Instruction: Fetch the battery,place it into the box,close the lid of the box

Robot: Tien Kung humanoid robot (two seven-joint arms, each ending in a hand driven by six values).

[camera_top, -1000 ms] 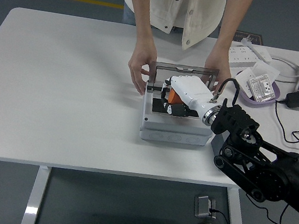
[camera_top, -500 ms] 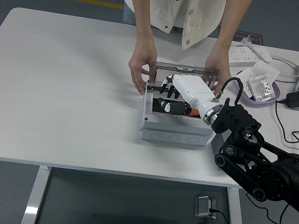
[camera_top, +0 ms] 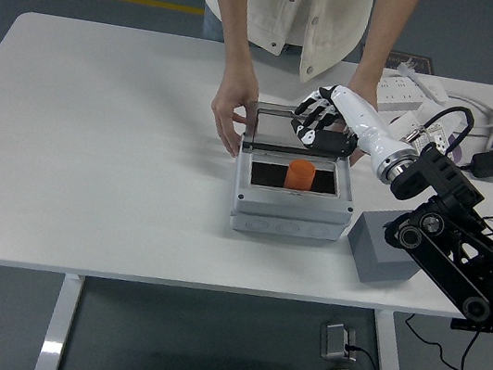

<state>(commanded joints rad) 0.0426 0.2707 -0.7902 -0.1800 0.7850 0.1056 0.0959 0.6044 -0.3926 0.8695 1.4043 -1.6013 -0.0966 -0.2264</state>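
Head view: the flat white bench (camera_top: 91, 160) carries a pale grey rectangular plastic box (camera_top: 289, 212) near its middle, with a smoky transparent hinged lid (camera_top: 279, 125) standing up at the box's far edge.
Battery: the short orange cylindrical battery (camera_top: 302, 174) stands inside the box's dark well, free of any hand.
Right hand: the robot's white-shelled right hand with black fingers (camera_top: 317, 121) is at the upper part of the raised lid; its fingers are curled, gripping nothing, and whether the tips touch the lid I cannot tell.
Left hand: not in view.
Person: at the far side, one bare hand (camera_top: 228, 116) rests at the lid's left edge; the other is mostly hidden behind the robot's forearm.
Other things: a plain grey block (camera_top: 382, 247) sits just beside the box's right wall; a purple shallow tray (camera_top: 431, 144) of small packets lies further back on the right.
Risk, pinch: if the lid is pushed down now, the person's fingers at its left edge could likely be caught between lid and rim.
Risk, jam: the battery looks tall in the well; if it stands proud of the rim, the lid may stop short.
Risk, slip: curled fingers pressing high on a slick panel could slide off.
Risk, shove: a forward push might move the whole box instead of turning the hinge.
Change: a second ago the right hand was low in the box, covering the battery; it has since let go and risen to the lid, uncovering the battery and the grey block.
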